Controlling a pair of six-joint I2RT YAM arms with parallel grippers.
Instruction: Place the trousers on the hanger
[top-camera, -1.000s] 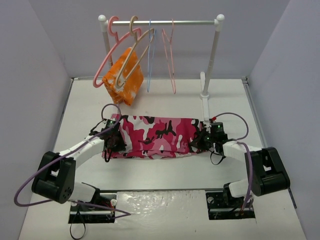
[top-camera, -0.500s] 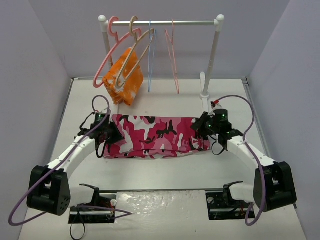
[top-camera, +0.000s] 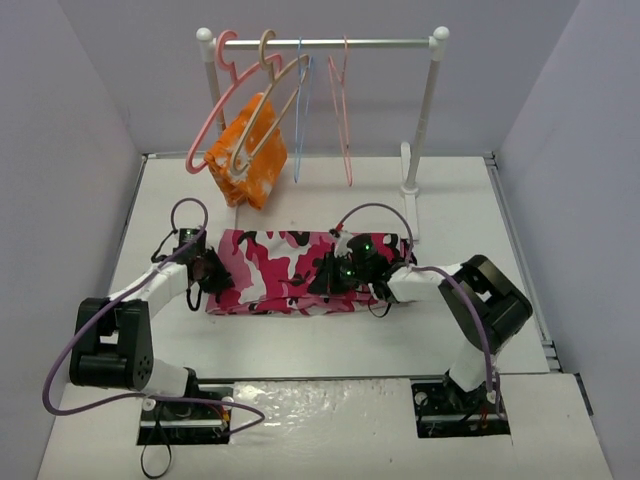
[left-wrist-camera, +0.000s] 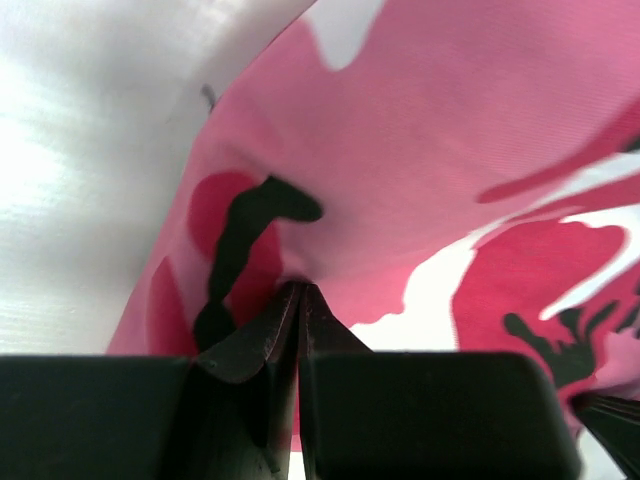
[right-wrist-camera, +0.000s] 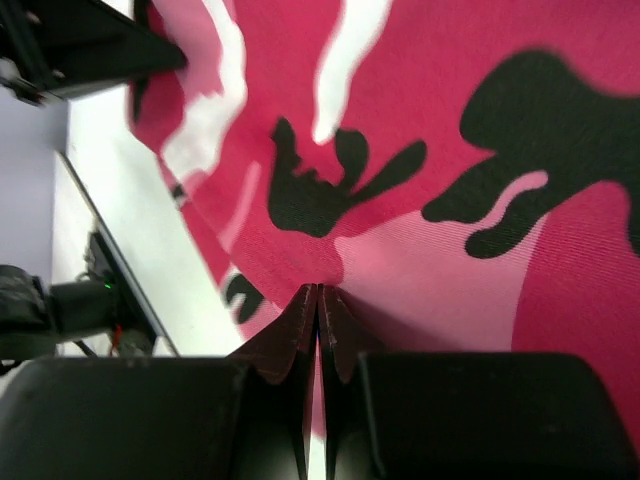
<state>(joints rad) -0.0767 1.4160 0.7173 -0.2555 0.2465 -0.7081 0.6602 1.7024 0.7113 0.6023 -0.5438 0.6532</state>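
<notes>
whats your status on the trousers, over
Left gripper, right gripper both shut on trousers. Trousers flat on table. Hanger up on rail, orange cloth against it.

I am wearing white shells along my left arm (top-camera: 150, 288) and my right arm (top-camera: 425, 281), with chunky black housings (top-camera: 110, 350) bulging at the joints. A purple left cable (top-camera: 188, 201) is looping off one side, and a purple right cable (top-camera: 483, 335) is trailing along the other. Small green lights (top-camera: 368, 243) are glowing near both wrists. My left gripper (left-wrist-camera: 298, 292) and right gripper (right-wrist-camera: 317, 292) are showing matte black, wedge-shaped fingers (left-wrist-camera: 250, 345) tapering out of blocky black bodies.
</notes>
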